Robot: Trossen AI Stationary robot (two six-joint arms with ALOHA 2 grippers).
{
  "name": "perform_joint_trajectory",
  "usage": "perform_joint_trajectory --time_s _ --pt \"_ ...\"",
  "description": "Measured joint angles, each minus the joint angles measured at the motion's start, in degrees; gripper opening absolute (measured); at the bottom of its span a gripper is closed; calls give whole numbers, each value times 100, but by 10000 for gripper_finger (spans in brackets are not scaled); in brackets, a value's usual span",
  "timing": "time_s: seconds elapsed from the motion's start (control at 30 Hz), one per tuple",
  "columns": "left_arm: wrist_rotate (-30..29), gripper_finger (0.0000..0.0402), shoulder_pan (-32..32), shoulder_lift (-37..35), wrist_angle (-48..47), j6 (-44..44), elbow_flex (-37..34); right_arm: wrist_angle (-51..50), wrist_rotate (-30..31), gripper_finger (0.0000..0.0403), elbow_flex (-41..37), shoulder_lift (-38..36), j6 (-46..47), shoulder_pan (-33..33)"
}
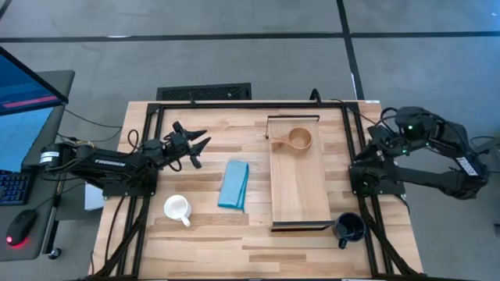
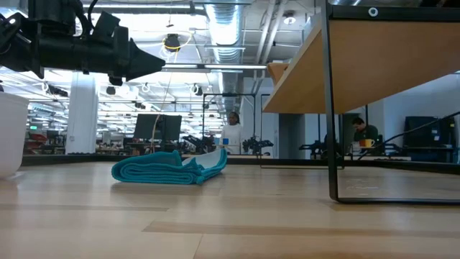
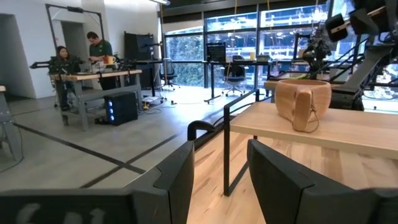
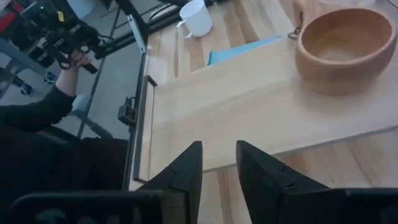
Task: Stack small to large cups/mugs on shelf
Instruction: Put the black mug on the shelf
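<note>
Dark fingers of the left gripper (image 3: 217, 180) stand slightly apart, empty; the wooden cup (image 3: 303, 102) sits on the shelf (image 3: 348, 127) beyond them. Right gripper (image 4: 217, 171) fingers, narrowly apart, hover to the right of the shelf. White mug (image 1: 177, 208) and navy mug (image 1: 348, 228) rest on the tabletop (image 1: 211, 234).

Showing three cups: one wooden cup (image 1: 300, 140) on the single shelf (image 1: 299, 195), one white mug (image 1: 177, 208) and one navy mug (image 1: 349, 228) on the one tabletop (image 1: 203, 234). Lying between them, one folded blue cloth (image 1: 233, 184). Flanking the table, two arms.
</note>
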Motion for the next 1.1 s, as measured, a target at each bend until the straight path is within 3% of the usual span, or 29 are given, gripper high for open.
perform_joint_trajectory --time_s 0.17,0.37,0.53,0.7,0.87,1.03,1.1 --pt "-11 142 0 0 1 0 0 -185 50 120 642 50 -174 0" --pt "-11 142 0 0 1 1 0 -1042 1420 106 1060 86 -645 -159" --pt "-9 142 0 0 1 1 0 -1378 1660 88 1060 74 -704 -469" --pt "-9 142 0 0 1 1 0 -1196 861 73 1060 -94 -793 -1025" --pt "-8 142 0 1 -50 1 0 -944 -28 62 905 -766 -1794 -2099" --pt "-7 142 0 2 -84 1 0 -969 -333 55 861 -1369 -2098 -3307" --pt "-7 142 0 2 -84 1 0 -961 -633 54 852 -1433 -2037 -3388"
